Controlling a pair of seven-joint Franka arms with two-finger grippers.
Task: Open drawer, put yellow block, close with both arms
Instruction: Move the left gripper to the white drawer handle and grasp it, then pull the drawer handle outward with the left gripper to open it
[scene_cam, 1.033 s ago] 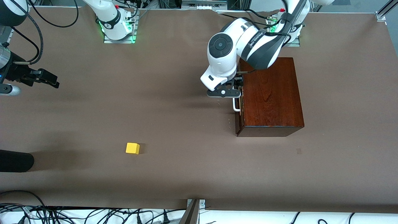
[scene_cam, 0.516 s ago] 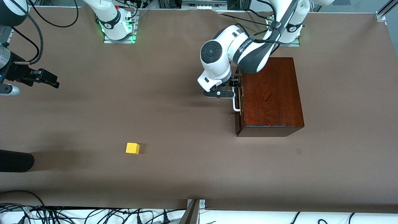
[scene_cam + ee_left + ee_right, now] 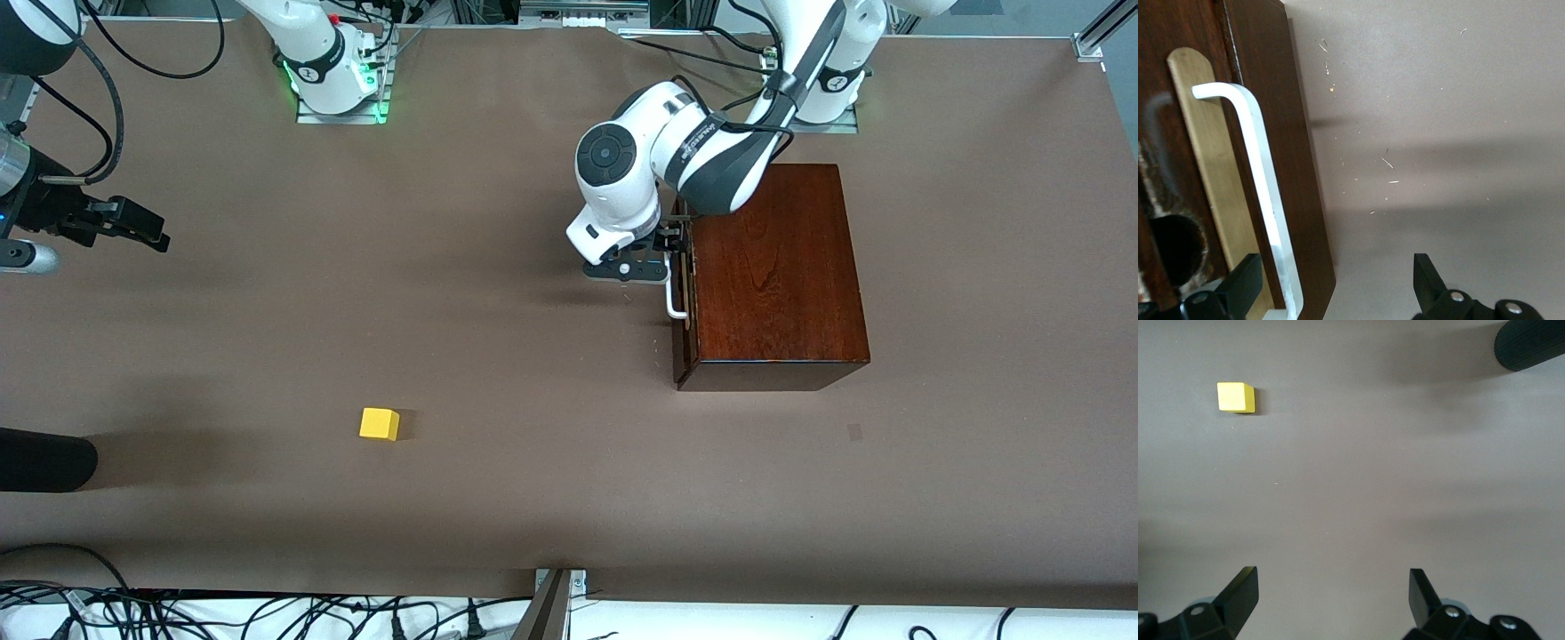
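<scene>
Since a second ago the left arm has moved lower, its left gripper [image 3: 673, 262] still at the drawer [image 3: 683, 302] handle [image 3: 676, 302]; one yellow block [image 3: 379, 424] lies unmoved on the tabletop [image 3: 498, 373], toward the right arm's end. The right gripper [image 3: 133, 227] waits, jaws wide. Left wrist view: wide jaws straddle the single white handle [image 3: 1261, 173] on the closed dark-brown front. Right wrist view: one bright yellow cube [image 3: 1235, 397], jaws wide.
</scene>
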